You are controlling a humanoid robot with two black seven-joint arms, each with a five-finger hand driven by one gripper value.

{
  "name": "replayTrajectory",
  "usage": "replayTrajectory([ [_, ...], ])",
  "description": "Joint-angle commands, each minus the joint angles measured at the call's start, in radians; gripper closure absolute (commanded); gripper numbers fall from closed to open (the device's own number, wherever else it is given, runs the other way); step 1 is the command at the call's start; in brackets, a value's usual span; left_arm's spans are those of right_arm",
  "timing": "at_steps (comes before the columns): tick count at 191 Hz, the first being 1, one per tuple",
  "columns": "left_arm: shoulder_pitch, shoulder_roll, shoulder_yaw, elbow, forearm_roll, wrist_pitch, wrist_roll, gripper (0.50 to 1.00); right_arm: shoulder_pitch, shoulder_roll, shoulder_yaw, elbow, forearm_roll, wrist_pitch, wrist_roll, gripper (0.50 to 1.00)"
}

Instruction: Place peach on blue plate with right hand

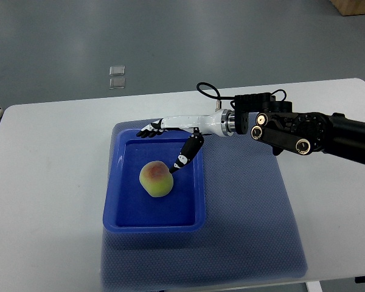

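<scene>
The peach [156, 179] is sitting inside the blue plate [126, 222], a shallow rectangular tray, slightly toward 12 o'clock of the tray's middle. It is lying on the tray floor, yellow-green with a reddish blush on top.

The right robot hand [170, 139] is reaching in from 3 o'clock, its black arm [310, 134] stretching across the white bench [48, 182] and its white forearm extending over the tray's far rim. The fingers are spreading open and gripping nothing: the long fingers [149, 129] are pointing toward 9 o'clock above the tray's 12 o'clock edge, while the thumb [187, 153] is angling down toward 7 o'clock, its dark tip just beside the peach's 2 o'clock side; whether it is touching cannot be told.

The tray is lying on a blue-grey mat [249, 213] that is covering the bench's middle. Beyond the bench, at 11 o'clock, two small clear squares [117, 76] are lying on the grey floor [170, 36].
</scene>
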Motion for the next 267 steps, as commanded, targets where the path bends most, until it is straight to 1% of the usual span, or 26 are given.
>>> replayTrajectory([
  [1,0.000,0.000,0.000,0.000,0.000,0.000,0.000,0.500,-0.009,-0.005,0.019,-0.050,0.163,0.013,0.000,0.574],
  [27,0.001,0.000,0.000,0.000,0.000,0.000,0.000,0.500,-0.053,-0.014,0.086,-0.101,0.280,0.028,0.000,0.574],
  [46,0.000,0.000,0.000,0.000,0.000,0.000,0.000,0.500,-0.102,-0.022,0.190,-0.152,0.338,0.039,0.000,0.574],
  [72,0.000,0.000,0.000,0.000,0.000,0.000,0.000,0.500,-0.178,-0.022,0.356,-0.242,0.400,0.077,-0.009,0.574],
  [90,0.001,0.000,0.000,0.000,0.000,0.000,0.000,0.500,-0.228,-0.011,0.448,-0.291,0.466,0.106,-0.069,0.574],
  [113,0.000,0.000,0.000,0.000,0.000,0.000,0.000,0.500,-0.285,-0.005,0.542,-0.313,0.600,0.119,-0.178,0.574],
  [123,0.000,0.000,0.000,0.000,0.000,0.000,0.000,0.500,-0.285,-0.005,0.542,-0.313,0.600,0.119,-0.178,0.574],
  [124,0.000,0.000,0.000,0.000,0.000,0.000,0.000,0.500,-0.306,-0.003,0.555,-0.313,0.649,0.115,-0.208,0.572],
  [130,0.000,0.000,0.000,0.000,0.000,0.000,0.000,0.500,-0.317,-0.003,0.555,-0.313,0.671,0.112,-0.216,0.572],
  [178,0.000,0.000,-0.002,0.000,0.000,0.000,0.000,0.500,-0.374,-0.003,0.563,-0.313,0.689,0.108,-0.209,0.572],
  [267,0.000,0.000,-0.002,0.000,0.000,0.000,0.000,0.500,-0.374,-0.003,0.563,-0.307,0.691,0.114,-0.204,0.570],
])
